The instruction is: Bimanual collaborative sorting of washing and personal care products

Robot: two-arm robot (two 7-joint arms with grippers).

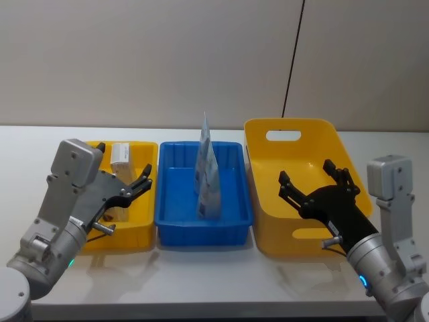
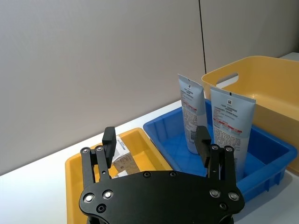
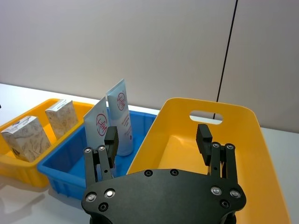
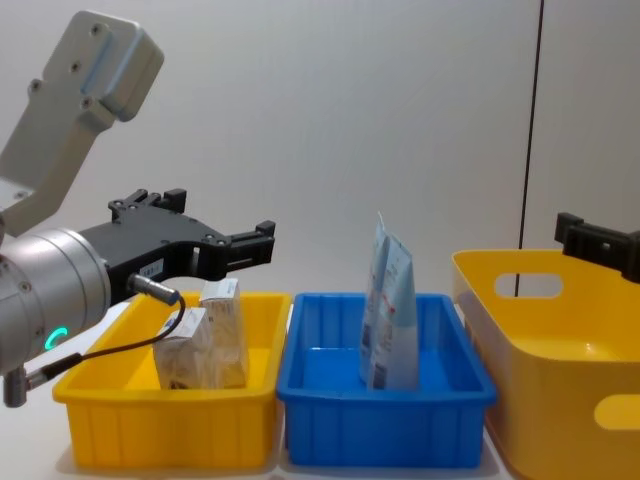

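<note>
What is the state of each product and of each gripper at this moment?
Pale-blue pouches: two, upright in the blue tray, not gripped.
Leaf-print packs: two, in the small yellow tray, not gripped.
Left gripper: open, holding nothing, above the small yellow tray.
Right gripper: open, holding nothing, above the large yellow bin.

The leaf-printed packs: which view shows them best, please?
The right wrist view: both leaf-printed packs stand apart, unobstructed. The chest view overlaps them behind a cable; in the head and left wrist views the left gripper hides most of them.
</note>
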